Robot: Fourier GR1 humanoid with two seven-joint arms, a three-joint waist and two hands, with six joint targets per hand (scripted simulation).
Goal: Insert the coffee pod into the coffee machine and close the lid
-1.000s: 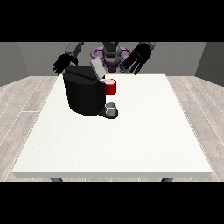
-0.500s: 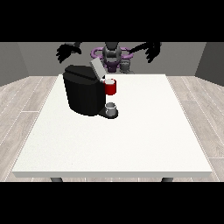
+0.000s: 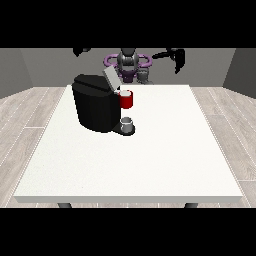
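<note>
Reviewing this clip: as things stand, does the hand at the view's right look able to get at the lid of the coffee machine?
Probably yes. The hand at the view's right hangs raised above the table's far edge, and nothing stands between it and the open lid.

In front of me the white tabletop point(image 3: 150, 160) carries one thing, a black coffee machine point(image 3: 97, 107), standing upright on the far part toward the view's left. A small grey cup point(image 3: 127, 123) sits on the machine's base at its front. The tabletop stands on a pale plank floor point(image 3: 25, 115).
</note>
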